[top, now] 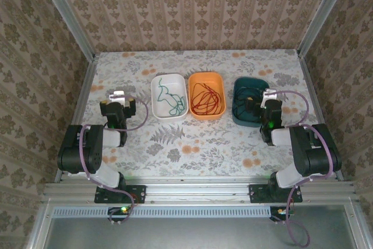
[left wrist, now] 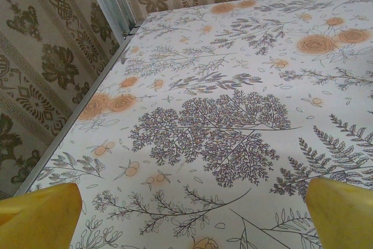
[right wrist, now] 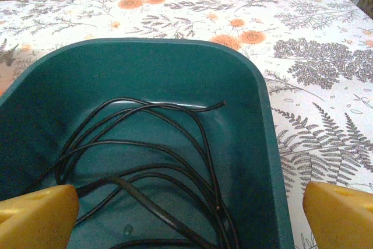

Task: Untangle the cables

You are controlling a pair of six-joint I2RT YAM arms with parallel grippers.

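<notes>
I see both claws spread wide with nothing in them. My left gripper (top: 119, 95) (left wrist: 189, 217) hangs over the bare table (top: 192, 144) near its left edge, and my right gripper (top: 269, 94) (right wrist: 189, 217) hangs over the teal bin (right wrist: 175, 45) near the right edge. Across the middle of the table, the green cable (top: 171, 100) lies in the white bin (top: 155, 94), the red cable (top: 207, 98) lies in the orange bin (top: 204, 74) just beside it, and the black cable (right wrist: 152, 208) lies looped in the teal bin.

damask-patterned wallpaper (top: 198, 10) covers three walls around a floral tablecloth (top: 192, 144), edged by aluminium rails (top: 198, 190), evenly lit.
</notes>
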